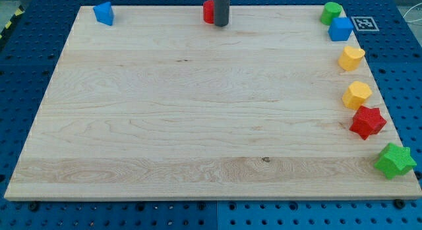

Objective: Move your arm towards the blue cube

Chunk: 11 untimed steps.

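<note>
The wooden tabletop (198, 124) is mostly bare. I carry no gripper, so nothing is held: only my rod, with my tip (221, 24) at the view's top, touching a red block (208, 11). The blue cube (340, 28) sits near the top right corner, against a green block (331, 12), just above a yellow heart (351, 58). A fast approach could likely knock those neighbours off the edge.

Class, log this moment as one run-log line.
my tip: top edge, beside red block | blue cube: top right, untouched
</note>
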Available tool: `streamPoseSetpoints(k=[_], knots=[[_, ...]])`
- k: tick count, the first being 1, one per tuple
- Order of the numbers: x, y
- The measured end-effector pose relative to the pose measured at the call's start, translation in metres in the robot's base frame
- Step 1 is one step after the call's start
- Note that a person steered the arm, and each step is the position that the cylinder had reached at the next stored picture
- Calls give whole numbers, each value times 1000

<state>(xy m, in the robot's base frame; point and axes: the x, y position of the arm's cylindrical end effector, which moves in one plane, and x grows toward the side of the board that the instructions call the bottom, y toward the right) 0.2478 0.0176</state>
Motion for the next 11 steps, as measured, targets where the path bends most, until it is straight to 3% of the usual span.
streamPoseSetpoints(k=[4,5,7,9,11], knots=[[0,7],[29,7],[228,27],[335,108],[303,86]])
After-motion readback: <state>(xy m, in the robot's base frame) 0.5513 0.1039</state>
